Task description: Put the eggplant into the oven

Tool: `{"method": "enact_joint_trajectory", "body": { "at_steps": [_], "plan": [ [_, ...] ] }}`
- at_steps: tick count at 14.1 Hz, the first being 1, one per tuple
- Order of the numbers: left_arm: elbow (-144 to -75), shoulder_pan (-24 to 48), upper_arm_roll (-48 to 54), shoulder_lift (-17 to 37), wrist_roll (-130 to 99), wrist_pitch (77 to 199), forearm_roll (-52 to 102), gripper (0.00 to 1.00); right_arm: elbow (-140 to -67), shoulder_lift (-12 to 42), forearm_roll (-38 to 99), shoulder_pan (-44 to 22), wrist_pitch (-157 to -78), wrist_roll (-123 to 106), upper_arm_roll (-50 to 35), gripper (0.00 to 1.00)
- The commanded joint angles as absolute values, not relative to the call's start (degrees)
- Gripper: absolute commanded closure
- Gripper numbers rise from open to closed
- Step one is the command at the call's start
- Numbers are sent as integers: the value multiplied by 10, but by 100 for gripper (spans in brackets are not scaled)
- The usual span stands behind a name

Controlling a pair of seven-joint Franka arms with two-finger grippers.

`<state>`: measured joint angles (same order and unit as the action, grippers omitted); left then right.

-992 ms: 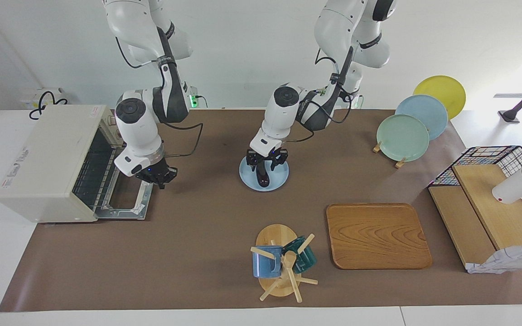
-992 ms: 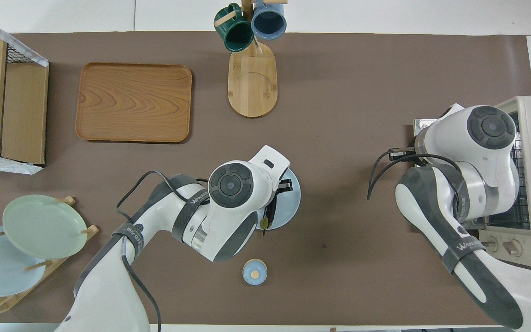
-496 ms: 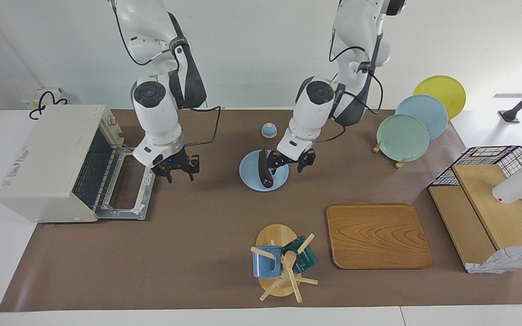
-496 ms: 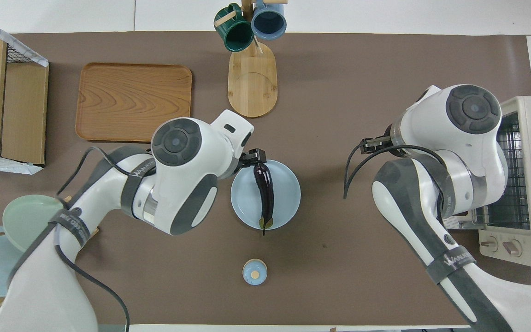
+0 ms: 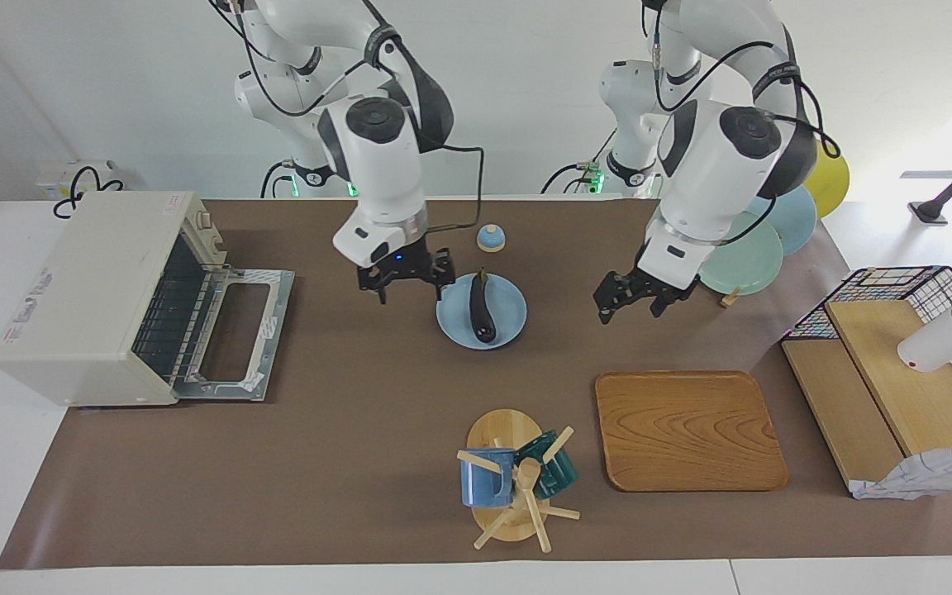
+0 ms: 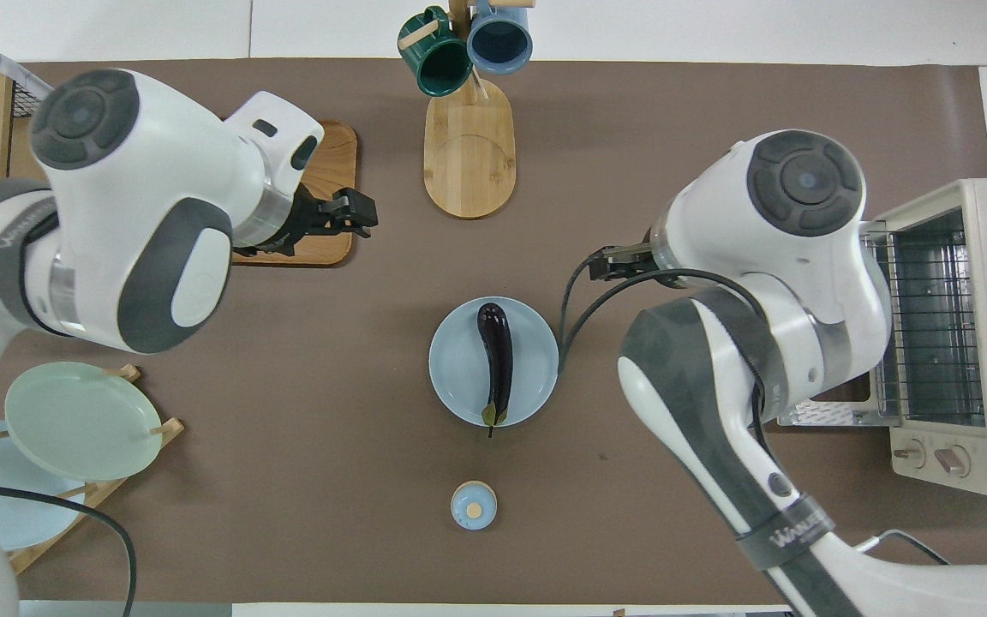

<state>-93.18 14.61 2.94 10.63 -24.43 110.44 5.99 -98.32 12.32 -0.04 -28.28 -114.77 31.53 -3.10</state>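
**Eggplant on plate, oven door down**

Brown tabletop [image 5: 344,430] carries the oven [image 5: 88,297] at the right arm's end, its door folded down. An eggplant [image 5: 482,307] lies on a pale blue plate [image 5: 509,310] mid-table. Right tool [image 5: 406,281] hangs just beside the plate, fingers spread, holding nothing. Left tool [image 5: 637,297] hovers by the edge of the wooden tray [image 5: 687,430], also spread and holding nothing.

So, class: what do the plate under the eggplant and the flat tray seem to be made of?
Plate: probably glazed ceramic or melamine; smooth, even pale blue, slight sheen.
Tray: looks like wood, with visible curving grain and a satin brown finish.
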Motion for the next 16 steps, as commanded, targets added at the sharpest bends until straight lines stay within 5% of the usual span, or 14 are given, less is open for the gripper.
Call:
{"method": "enact_joint_trajectory", "body": {
  "at_steps": [1,4,6,10,13,16],
  "plan": [
    [-933,106,34,64,-198,1065,49,0,-854,230,-27,-356,-1102,418,-28,0],
    [-934,78,33,33,-157,1021,47,0,-800,304,-69,-401,-1129,470,-30,0],
    [-942,82,34,12,-156,989,9,0,-862,305,-69,-409,-1205,472,-30,2],
    [-983,76,36,-24,-100,950,5,0,-917,298,-68,-427,-1246,487,-30,21],
    [-997,54,45,-26,-85,963,11,0,-961,285,-68,-429,-1282,489,-30,45],
    [-986,54,46,-22,-78,962,11,0,-990,275,-68,-431,-1288,490,-30,47]
  ]
}}
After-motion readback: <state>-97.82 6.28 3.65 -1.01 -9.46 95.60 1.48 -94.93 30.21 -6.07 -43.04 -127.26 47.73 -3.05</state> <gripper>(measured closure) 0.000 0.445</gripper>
